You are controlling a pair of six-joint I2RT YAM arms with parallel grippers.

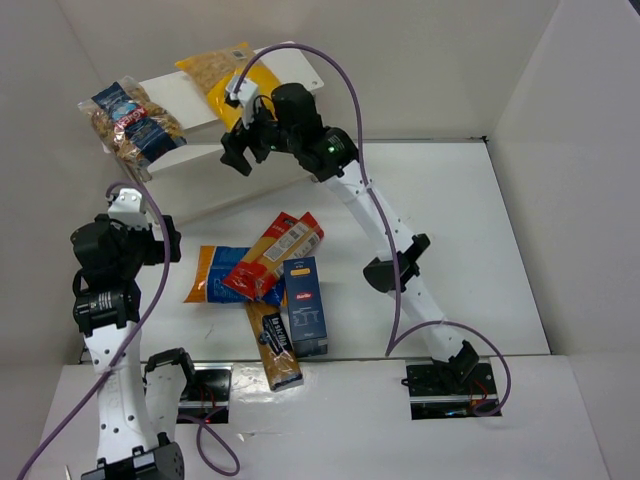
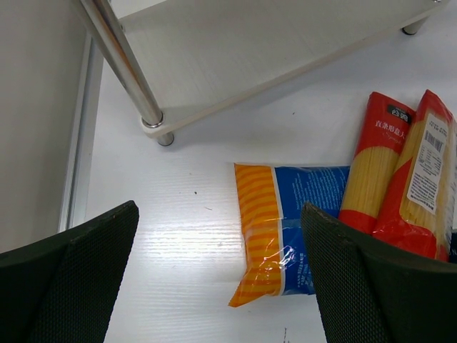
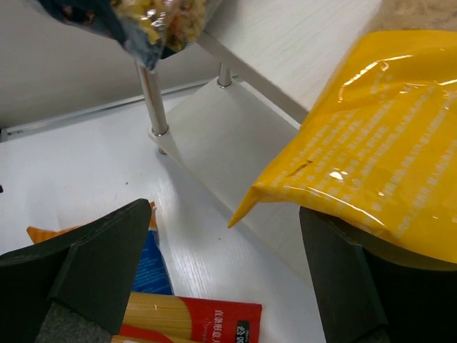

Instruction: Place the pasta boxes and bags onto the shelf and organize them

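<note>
Gaping empty, the right end effector (image 3: 223, 214) hangs beside a glossy, crinkled yellow bag (image 3: 371, 136).

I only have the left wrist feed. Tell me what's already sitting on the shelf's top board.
Observer: Two bags. The clear bag with the dark blue label lies at the left end of the shelf, and the yellow bag lies further right.
Operator: Report the right arm.
Observer: The right fingers are spread open and grip nothing, close to the yellow bag's corner.
Operator: List what's on the table outside my frame.
Observer: A dark blue box and a tan-and-dark box lie side by side, on the near side of the red-orange pack.
</note>
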